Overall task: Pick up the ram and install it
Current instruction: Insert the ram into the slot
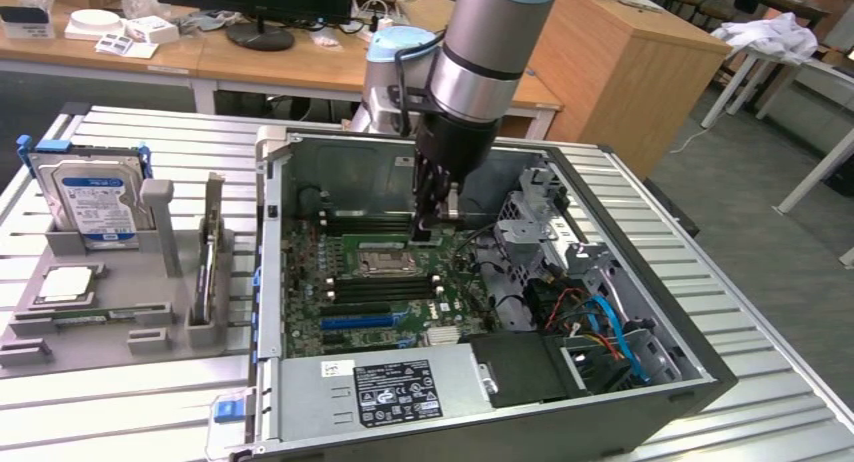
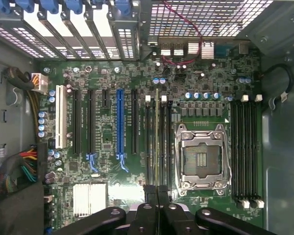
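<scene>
The dark pincer, its base cut off by the frame edge, is pinched almost closed on the ram. The ram shows edge-on as a thin green sliver, chips hidden. It lines up with the long black memory slots beside the square metal processor socket; whether it touches them is unclear.

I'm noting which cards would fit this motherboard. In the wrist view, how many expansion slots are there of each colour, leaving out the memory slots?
White slot: 1
Blue slot: 1
Black slots: 4, three long and one short
Total: 6
</scene>
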You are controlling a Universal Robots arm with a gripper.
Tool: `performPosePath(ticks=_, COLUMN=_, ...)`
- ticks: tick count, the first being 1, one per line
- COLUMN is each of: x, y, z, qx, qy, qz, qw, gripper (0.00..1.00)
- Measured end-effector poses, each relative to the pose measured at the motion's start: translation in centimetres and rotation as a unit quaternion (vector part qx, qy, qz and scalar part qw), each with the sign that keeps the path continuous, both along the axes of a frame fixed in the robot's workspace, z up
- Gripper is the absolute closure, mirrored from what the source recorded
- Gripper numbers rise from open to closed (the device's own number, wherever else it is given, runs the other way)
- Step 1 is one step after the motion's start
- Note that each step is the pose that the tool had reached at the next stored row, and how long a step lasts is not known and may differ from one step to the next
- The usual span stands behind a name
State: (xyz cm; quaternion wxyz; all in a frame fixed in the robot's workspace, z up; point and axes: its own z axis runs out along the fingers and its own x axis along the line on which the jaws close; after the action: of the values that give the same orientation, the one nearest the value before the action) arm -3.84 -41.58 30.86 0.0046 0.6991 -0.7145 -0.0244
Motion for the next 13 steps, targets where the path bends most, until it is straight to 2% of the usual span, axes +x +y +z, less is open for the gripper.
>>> performPosePath(ticks=5, x=0.0, y=-0.3, z=0.0, qx=0.0, qy=0.0, qz=0.0, qw=1.0, gripper=0.89)
performPosePath(ticks=13, x=0.0, y=-0.32, z=-0.39, qx=-0.0001, qy=0.0, qz=0.0, qw=1.0, gripper=0.89)
